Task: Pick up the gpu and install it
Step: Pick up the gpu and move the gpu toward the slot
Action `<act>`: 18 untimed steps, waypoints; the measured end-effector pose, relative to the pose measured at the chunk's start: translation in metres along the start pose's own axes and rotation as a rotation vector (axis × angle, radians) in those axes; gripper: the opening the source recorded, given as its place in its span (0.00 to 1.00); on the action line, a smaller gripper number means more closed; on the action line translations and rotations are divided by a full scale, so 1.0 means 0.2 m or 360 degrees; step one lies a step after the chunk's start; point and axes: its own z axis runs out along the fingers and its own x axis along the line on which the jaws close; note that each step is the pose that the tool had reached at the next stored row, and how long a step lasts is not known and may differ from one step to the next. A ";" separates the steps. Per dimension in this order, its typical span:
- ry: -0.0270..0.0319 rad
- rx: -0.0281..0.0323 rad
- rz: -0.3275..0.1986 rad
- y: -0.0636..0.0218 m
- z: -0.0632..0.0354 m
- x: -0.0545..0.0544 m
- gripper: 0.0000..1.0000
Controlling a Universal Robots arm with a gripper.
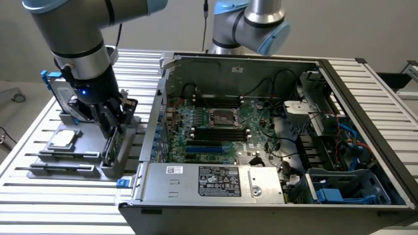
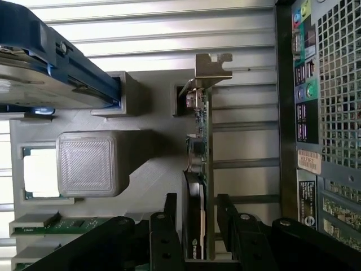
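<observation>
Closest to us are the black fingers (image 2: 171, 217) of the gripper (image 2: 197, 199). They are open, one on each side of the gpu (image 2: 199, 141). We see a thin gap on both sides, so they do not hold it.

The gpu stands on its edge in a slot of the grey holder (image 2: 152, 169), with its silver end far from the fingers. A hard drive (image 2: 34, 79) with a blue frame and a small square chip (image 2: 39, 172) sit in the same holder.

The holder rests on a silver table (image 1: 39, 200) made of long metal slats. It is on the exterior view's left of the open computer case (image 1: 216, 181). Behind it all we see a plain grey wall (image 1: 339, 24).
</observation>
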 end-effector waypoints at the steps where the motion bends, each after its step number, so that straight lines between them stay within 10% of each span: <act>1: 0.00002 0.00001 0.0000 0.002 0.009 0.00 0.42; 18: 0.00092 0.00004 0.0006 -0.008 0.032 0.00 0.42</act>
